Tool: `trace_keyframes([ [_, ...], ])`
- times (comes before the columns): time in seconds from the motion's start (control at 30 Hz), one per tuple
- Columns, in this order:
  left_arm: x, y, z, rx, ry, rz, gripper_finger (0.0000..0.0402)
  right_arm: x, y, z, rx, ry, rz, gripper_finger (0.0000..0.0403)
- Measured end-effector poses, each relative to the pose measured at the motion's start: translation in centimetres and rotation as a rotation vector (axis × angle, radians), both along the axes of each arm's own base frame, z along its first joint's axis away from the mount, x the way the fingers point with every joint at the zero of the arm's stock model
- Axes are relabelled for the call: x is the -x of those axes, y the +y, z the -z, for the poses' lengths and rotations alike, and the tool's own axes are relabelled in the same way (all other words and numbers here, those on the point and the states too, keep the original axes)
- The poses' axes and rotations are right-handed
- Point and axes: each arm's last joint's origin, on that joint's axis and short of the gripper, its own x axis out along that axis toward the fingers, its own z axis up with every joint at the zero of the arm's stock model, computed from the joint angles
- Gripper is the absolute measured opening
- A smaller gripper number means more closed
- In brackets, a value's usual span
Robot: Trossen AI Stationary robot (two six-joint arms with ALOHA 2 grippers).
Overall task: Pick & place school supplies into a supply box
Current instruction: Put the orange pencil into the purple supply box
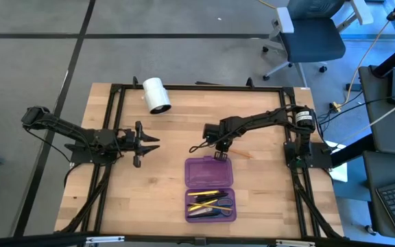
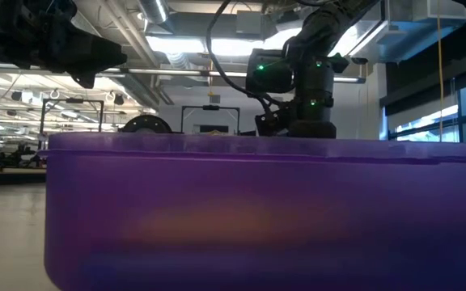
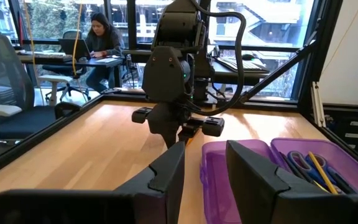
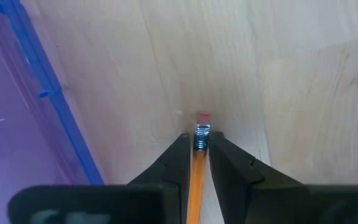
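Wooden tabletop (image 1: pixel 163 178), pale butcher-block planks, framed by black rails, on a grey floor with dark seams. Beyond the table: a blue office chair (image 1: pixel 312 36) at about one o'clock in the high view, desks with a keyboard at three o'clock, and through the left wrist view a glazed wall with a seated person (image 3: pixel 102 43) at a desk.

White cylinder roll (image 1: pixel 156 95): lying at eleven o'clock on the table, near the far rail.

Supply box (image 1: pixel 210 189): translucent purple pencil case, opened flat, two rounded halves hinged together, at six o'clock. Far half bare; near half holds pens and pencils (image 1: pixel 208 201) in yellow, orange and dark tones, plus blue-handled scissors (image 3: pixel 299 164).

Right gripper (image 4: pixel 199 149): just beyond the box's far edge, near table centre, fingers part open on either side of an orange pencil (image 4: pixel 197 177) at its metal ferrule, just below the pink eraser, above bare wood.

Left gripper (image 1: pixel 149 143): at nine o'clock, well apart from the box, fingers spread, holding nothing.
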Motion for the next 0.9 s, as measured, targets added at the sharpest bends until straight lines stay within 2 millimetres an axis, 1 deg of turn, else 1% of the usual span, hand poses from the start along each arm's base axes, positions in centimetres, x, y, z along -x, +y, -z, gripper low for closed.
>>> trace_keyframes([
  [0.9,0.00,0.00,0.00,0.000,0.000,0.000,0.0111,-0.46,-0.08,-0.06,0.014,-0.049,-0.018,0.0064],
])
